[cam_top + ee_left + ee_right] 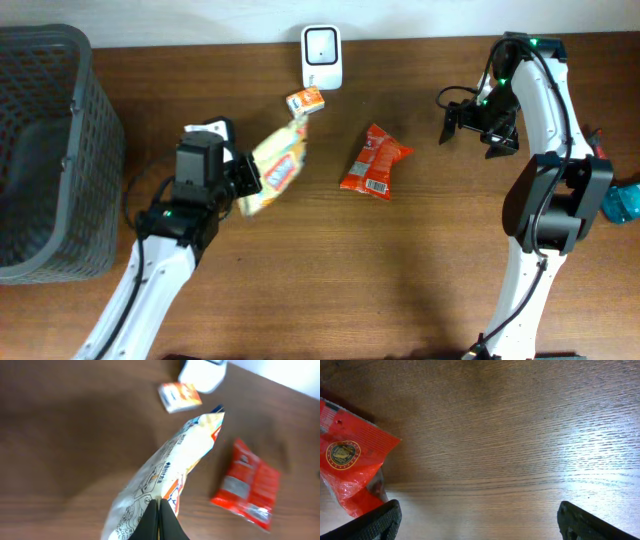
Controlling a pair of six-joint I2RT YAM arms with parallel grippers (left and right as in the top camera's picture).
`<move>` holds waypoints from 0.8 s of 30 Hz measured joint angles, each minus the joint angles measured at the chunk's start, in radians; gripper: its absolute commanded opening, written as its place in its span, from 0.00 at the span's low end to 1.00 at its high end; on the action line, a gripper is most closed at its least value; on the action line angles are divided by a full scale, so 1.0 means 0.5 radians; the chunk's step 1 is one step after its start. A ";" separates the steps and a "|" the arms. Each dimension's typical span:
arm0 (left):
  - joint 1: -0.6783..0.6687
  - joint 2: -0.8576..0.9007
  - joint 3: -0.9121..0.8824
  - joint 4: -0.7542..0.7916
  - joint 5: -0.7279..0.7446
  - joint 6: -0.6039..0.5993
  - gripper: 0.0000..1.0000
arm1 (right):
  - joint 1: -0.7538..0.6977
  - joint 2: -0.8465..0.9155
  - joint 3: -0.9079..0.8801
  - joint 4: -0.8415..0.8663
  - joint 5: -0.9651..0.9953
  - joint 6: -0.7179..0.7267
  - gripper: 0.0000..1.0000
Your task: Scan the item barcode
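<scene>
The left fingers (pixel 150 524) pinch the snack bag (pixel 276 166), its long axis aimed at the scanner (pixel 322 57); right fingers (pixel 380 521) wide, empty.

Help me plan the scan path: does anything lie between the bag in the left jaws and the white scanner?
Yes. A small orange box lies on the table between the far end of the bag and the scanner, close to the scanner. Carrying the bag above it would probably clear it.
</scene>
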 measured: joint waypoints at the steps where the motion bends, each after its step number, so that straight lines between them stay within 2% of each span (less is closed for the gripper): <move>1: 0.000 -0.018 0.000 -0.001 -0.072 0.053 0.00 | 0.000 0.000 0.000 0.000 0.000 -0.001 0.98; 3: -0.006 -0.050 0.000 -0.004 -0.314 0.205 0.00 | 0.000 0.000 0.000 0.000 0.000 -0.002 0.98; 6: -0.034 -0.040 0.000 -0.046 -0.683 0.307 0.00 | 0.000 0.000 0.000 0.000 0.000 -0.002 0.98; 11: -0.099 0.109 0.002 -0.061 -1.090 0.366 0.00 | 0.000 0.000 0.000 0.000 0.000 -0.001 0.98; 16: -0.280 0.394 0.003 -0.063 -1.592 0.386 0.00 | 0.000 0.000 0.000 0.000 0.000 -0.001 0.98; 19: -0.409 0.488 0.003 -0.066 -1.761 0.386 0.00 | 0.000 0.000 0.000 0.000 0.000 -0.002 0.99; 24: -0.696 0.513 0.003 -0.046 -1.865 0.386 0.00 | 0.000 0.000 0.000 0.000 0.000 -0.002 0.98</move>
